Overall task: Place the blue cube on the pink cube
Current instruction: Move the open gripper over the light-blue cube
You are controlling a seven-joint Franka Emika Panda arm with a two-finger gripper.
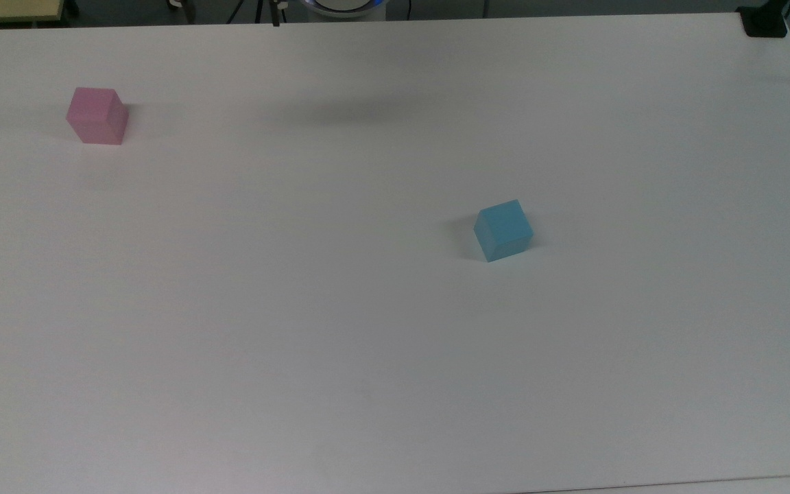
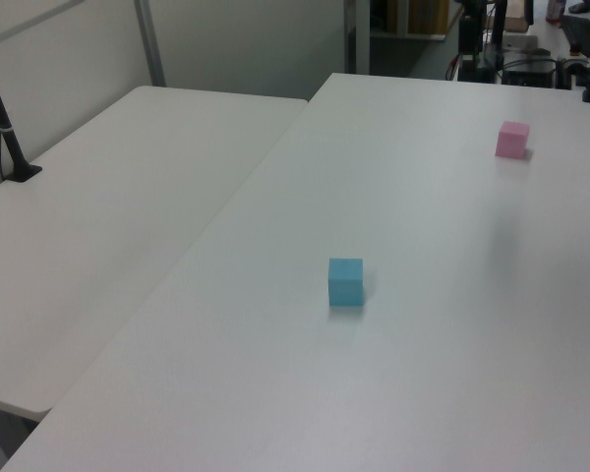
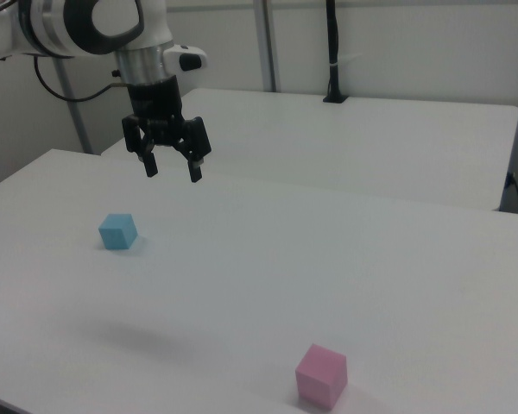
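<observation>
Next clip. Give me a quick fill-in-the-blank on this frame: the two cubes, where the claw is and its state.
1. The blue cube rests on the white ____.
2. In the top view, the pink cube lies to the ____ of the blue cube.
3. In the right view, the claw hangs in the air with its fingers ____.
4. The claw holds ____.

Missing words: table; left; open; nothing

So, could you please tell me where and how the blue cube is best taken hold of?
Probably from straight above: the blue cube sits flat on the white table, with nothing near it. Close the open claw on two opposite side faces, turned to match them, since the cube sits skewed to the table edge in the top view.
</observation>
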